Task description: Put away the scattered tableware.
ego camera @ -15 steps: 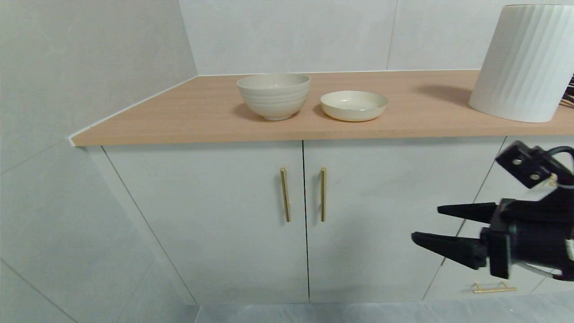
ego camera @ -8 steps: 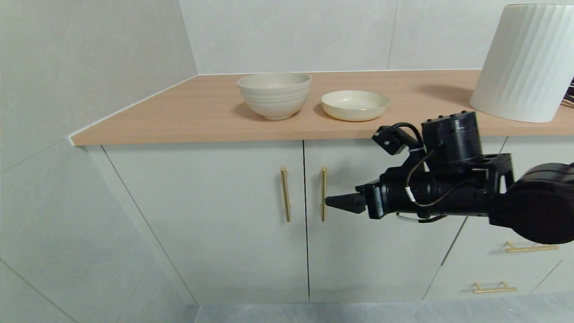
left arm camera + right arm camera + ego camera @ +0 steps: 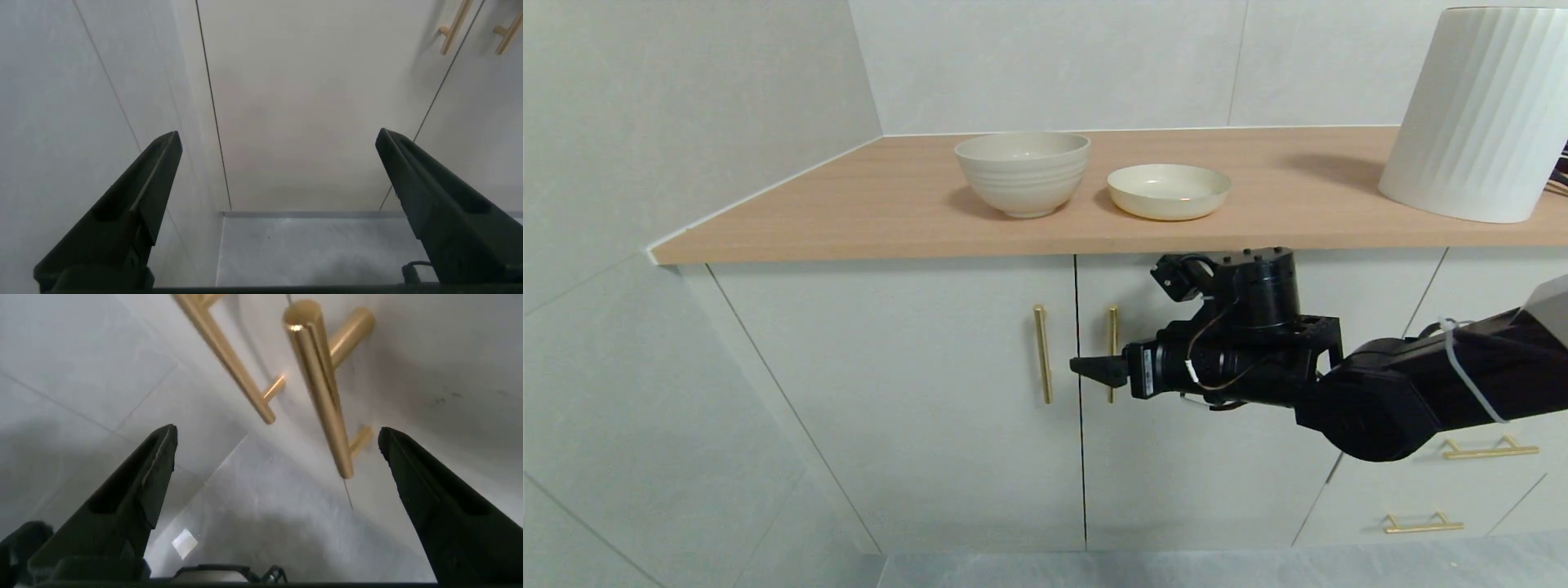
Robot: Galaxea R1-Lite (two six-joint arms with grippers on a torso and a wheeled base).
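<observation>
Hovering right hand (image 3: 1088, 366), open, at door handle (image 3: 1112, 331).

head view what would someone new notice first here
The black right arm holds its open end effector at the gold door handles below the wooden counter. On the counter, a ribbed bowl stands beside a shallow dish, apart, with a tall white ribbed cylinder farther right.
</observation>
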